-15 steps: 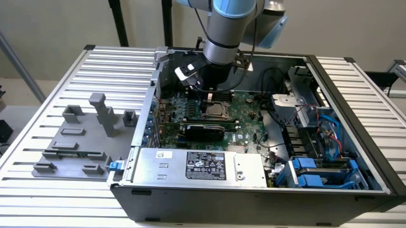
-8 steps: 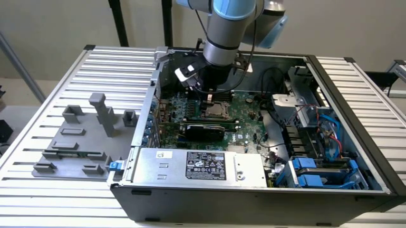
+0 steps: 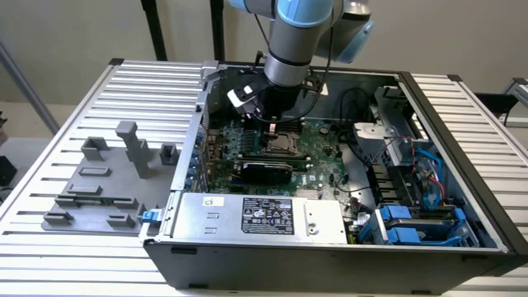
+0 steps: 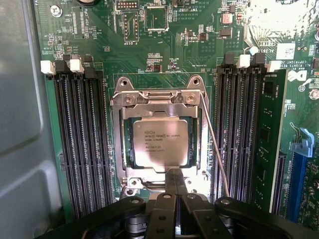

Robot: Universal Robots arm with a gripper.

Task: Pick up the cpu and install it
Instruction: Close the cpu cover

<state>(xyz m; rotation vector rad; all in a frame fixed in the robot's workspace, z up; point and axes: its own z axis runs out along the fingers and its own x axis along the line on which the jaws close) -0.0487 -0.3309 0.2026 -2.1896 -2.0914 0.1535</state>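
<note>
Just beside closed pincer: cpu

Bright, even light on the table; the computer case lies shaded inside; glare whitens a motherboard patch.

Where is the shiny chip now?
In the wrist view, the cpu sits in the metal socket frame on the green motherboard, between black slot banks.

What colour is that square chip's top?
The cpu is silvery grey, best seen in the wrist view.
</note>
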